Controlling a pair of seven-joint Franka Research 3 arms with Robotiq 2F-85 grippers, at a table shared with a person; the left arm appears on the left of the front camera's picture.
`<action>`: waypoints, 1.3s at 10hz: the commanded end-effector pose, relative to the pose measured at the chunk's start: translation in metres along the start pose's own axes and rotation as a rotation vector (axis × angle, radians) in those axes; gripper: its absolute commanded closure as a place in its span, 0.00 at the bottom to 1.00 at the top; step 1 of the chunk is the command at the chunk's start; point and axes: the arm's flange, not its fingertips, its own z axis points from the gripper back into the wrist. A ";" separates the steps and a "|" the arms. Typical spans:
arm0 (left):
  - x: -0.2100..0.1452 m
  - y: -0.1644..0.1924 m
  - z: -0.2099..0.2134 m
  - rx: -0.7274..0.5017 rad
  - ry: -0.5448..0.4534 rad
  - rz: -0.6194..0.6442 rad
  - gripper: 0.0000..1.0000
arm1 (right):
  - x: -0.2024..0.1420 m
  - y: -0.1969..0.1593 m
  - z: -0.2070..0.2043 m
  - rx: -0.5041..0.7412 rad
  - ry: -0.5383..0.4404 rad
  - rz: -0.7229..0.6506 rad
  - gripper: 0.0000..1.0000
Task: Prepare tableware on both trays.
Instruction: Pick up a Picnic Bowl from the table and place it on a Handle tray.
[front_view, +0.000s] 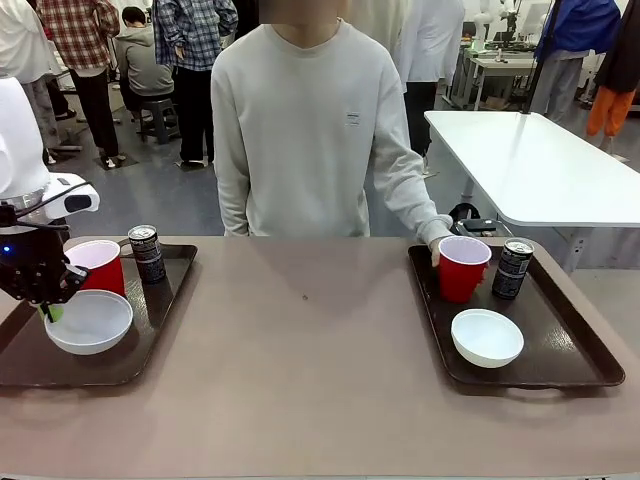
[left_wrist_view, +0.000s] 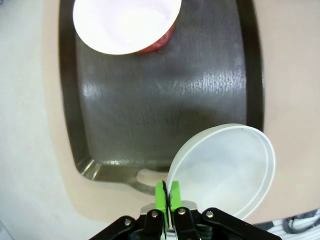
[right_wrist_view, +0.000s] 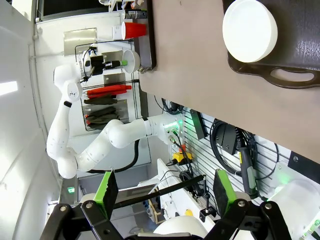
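Across the front view, two trays are being shown on the brown table (front_view: 300, 380); on the left tray (front_view: 150, 345) a red cup (front_view: 97, 266), a can (front_view: 148, 254) and a bowl (front_view: 89, 321) are being carried; the bowl's left rim is being pinched by the left gripper (front_view: 50, 310), its green pads pressed together on that rim. On the right tray (front_view: 575, 350) a second red cup (front_view: 463, 267) is being held near its rim by the person's hand (front_view: 438, 240); a second can (front_view: 512, 268) is standing just beside that cup, and a second bowl (front_view: 487, 337) is lying nearer the robot, apart from both.

From the left wrist view, the left gripper (left_wrist_view: 167, 197) is being seen closed on the bowl's (left_wrist_view: 225, 170) thin rim, the green pads (left_wrist_view: 160, 197) meeting on it with no gap; the bowl is being held tilted over the tray's (left_wrist_view: 160, 95) handle end, near the slot; the red cup (left_wrist_view: 127, 22) is standing upright at the far end, its white inside showing.

From the right wrist view, the right gripper (right_wrist_view: 165, 192) is being held with its fingers (right_wrist_view: 107, 190) spread wide and nothing between them, off the table's edge; the right tray's (right_wrist_view: 295, 60) handle end and its bowl (right_wrist_view: 250, 30) are being seen above; farther off, the left arm (right_wrist_view: 68, 75) is being seen with the other bowl (right_wrist_view: 131, 60) at its gripper, beside the far cup (right_wrist_view: 134, 30).
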 end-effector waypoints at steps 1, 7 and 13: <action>-0.005 -0.001 -0.032 -0.016 0.013 0.072 1.00 | -0.002 0.001 0.000 0.014 -0.003 0.008 0.00; 0.007 0.001 -0.061 -0.035 0.040 0.140 0.83 | -0.002 0.001 0.000 0.014 -0.003 0.008 0.00; 0.011 -0.005 -0.064 -0.018 0.071 0.119 0.23 | -0.002 0.001 0.000 0.014 -0.003 0.008 0.00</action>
